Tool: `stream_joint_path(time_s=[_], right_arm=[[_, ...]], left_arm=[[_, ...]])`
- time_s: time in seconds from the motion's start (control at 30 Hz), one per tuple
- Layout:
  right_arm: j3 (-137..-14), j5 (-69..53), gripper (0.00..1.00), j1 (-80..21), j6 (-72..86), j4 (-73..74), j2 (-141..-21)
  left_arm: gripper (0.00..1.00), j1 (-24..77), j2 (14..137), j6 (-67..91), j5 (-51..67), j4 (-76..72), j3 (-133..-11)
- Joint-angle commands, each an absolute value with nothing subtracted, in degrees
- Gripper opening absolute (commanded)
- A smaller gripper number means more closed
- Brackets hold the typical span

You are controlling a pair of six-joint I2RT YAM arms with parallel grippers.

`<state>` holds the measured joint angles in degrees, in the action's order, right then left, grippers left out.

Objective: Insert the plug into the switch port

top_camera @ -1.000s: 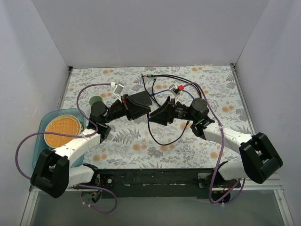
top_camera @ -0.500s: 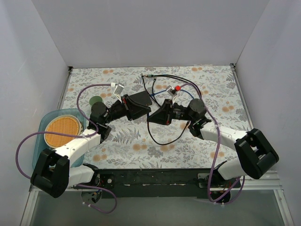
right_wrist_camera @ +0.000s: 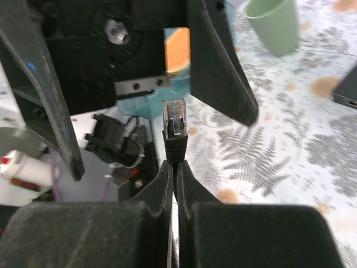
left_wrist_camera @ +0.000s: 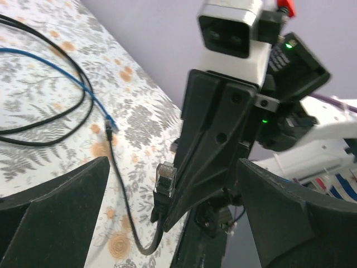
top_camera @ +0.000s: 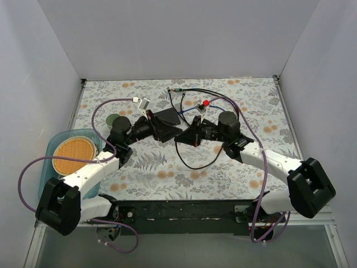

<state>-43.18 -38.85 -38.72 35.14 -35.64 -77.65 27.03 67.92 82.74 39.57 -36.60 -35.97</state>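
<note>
You are gripping the plug (right_wrist_camera: 174, 120) by its boot in the closed right pincer (right_wrist_camera: 174, 167), keeping its tip free for the switch (top_camera: 169, 118), while your left pincer (left_wrist_camera: 173, 164) is standing open and empty.

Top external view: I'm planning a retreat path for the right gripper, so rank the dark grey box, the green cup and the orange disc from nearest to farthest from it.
From the right gripper:
1. the dark grey box, just left of it and slightly farther back.
2. the green cup, well to the left.
3. the orange disc, far left, towards the front.
</note>
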Motion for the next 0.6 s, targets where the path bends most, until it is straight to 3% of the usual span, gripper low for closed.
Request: stream_joint_path(time_s=[0.0,0.23,0.57], right_arm=[[-48.86,-27.44,0.01,-39.55,21.21,-13.07,-72.78],[-54.14,-10.30,0.01,-41.92,12.32,6.38,-71.28],[-59.06,21.76,0.01,-50.36,7.39,18.27,-75.49]], left_arm=[[0.98,27.07,64.17,76.91,30.59,-25.58,-39.55],[0.98,27.07,64.60,74.27,26.37,-20.13,-40.87],[0.98,27.07,67.23,69.97,18.82,-12.58,-44.64]])
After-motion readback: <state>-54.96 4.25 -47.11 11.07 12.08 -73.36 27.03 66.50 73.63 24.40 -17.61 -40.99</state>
